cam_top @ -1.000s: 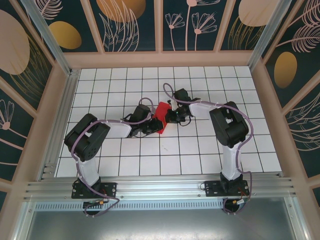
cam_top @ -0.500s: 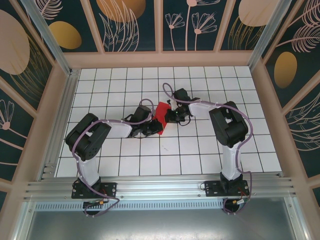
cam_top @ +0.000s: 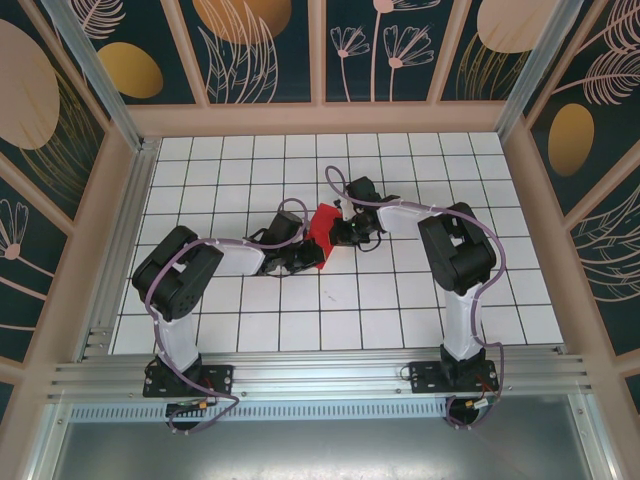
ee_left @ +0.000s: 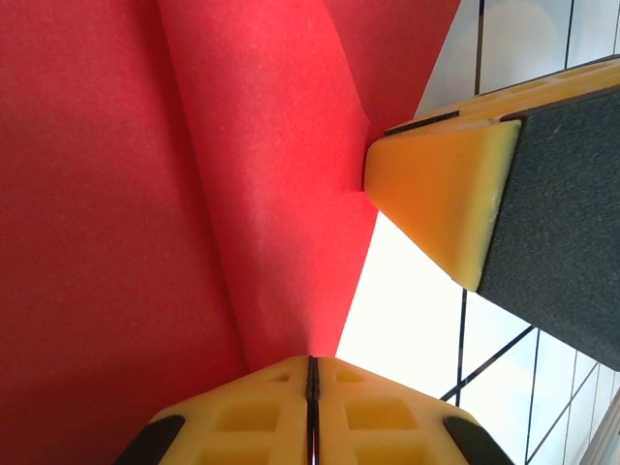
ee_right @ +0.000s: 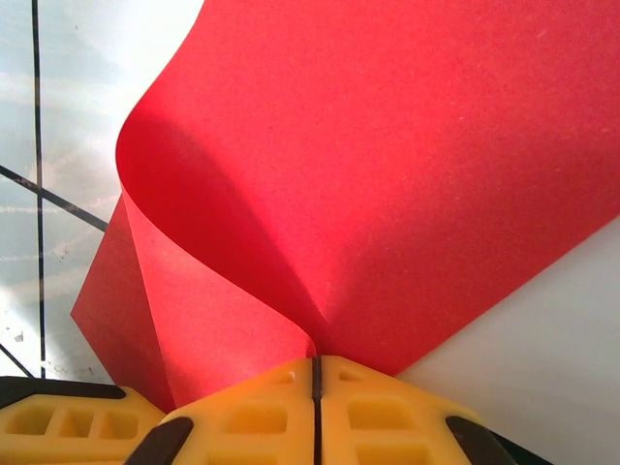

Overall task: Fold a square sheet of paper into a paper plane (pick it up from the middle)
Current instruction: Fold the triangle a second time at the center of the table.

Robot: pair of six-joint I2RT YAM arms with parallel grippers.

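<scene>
Red paper (cam_top: 321,231) rests between the two arms near the middle of the table (cam_top: 400,300), a bent, partly folded shape, not a flat square. It lies on the tiles, with both grippers down at table level.

The left jaws are shut on it. In the left wrist view the yellow pads (ee_left: 252,417) meet at a thin seam, with the paper (ee_left: 145,194) running straight into it. The right jaws are shut on it too. In the right wrist view their pads (ee_right: 387,417) close on the point where the sheet (ee_right: 407,165) narrows, and the paper curls over in a loose roll to the left. In the left wrist view another pad (ee_left: 441,194) touches the sheet's edge; it probably belongs to the right arm, so the two grips sit very near each other.

The risks, as I judge them:
- **Tearing:** each grip is a small pinch on thin paper, so arms pulling apart or twisting against each other could rip it at either seam.
- **Slipping:** a slack pull could let the sheet slide out of one pinch and swing from the other.
- **A wrong crease:** the roll is soft and uncreased, so pressing it down now could set the fold off line and spoil the plane's symmetry.
- **Collision:** with the jaws this close, a small sideways move could knock one against the other.
</scene>
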